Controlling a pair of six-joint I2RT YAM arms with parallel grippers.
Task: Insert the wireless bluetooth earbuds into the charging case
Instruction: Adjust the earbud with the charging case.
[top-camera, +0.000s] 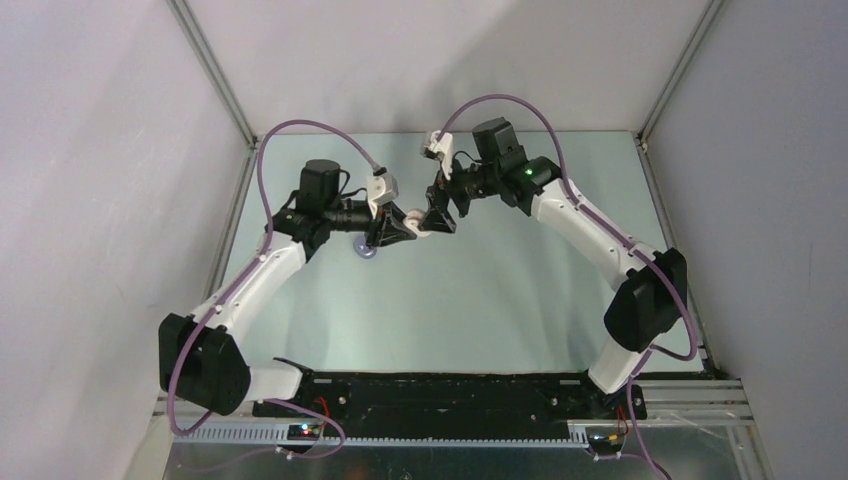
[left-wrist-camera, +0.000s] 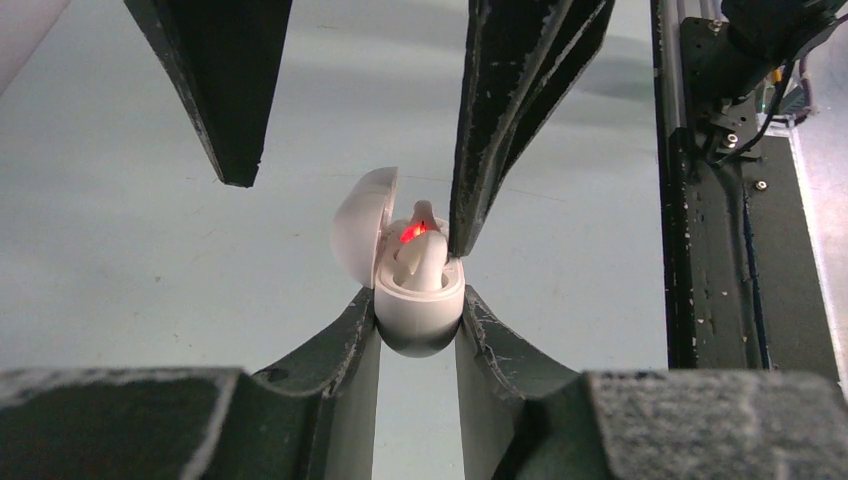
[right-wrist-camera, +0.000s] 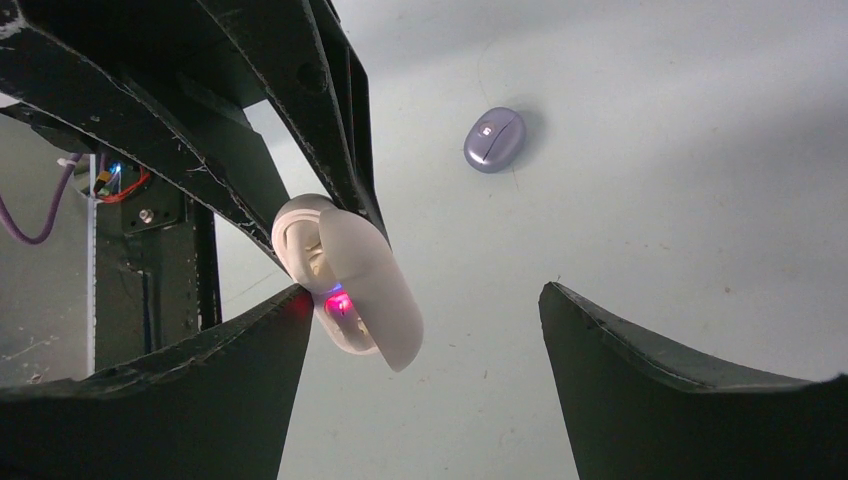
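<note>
Jaws of the left gripper (left-wrist-camera: 418, 314) are clamping the lower half of the charging case (left-wrist-camera: 418, 300), holding it clear of the table (top-camera: 480, 300) with its lid swung open and a red light glowing inside. A white earbud (left-wrist-camera: 425, 265) is sitting in the case's mouth. The right gripper (right-wrist-camera: 424, 290) is standing released and spread wide, one fingertip right at the case's rim. A lilac disc (right-wrist-camera: 494, 140) is lying on the pale green surface beyond the case, and plain white walls are enclosing the space around the case.

My left end effector (top-camera: 405, 226) pinches the glossy white oval charging case (left-wrist-camera: 420, 310), lid open, white earbud (left-wrist-camera: 425, 265) inside.
</note>
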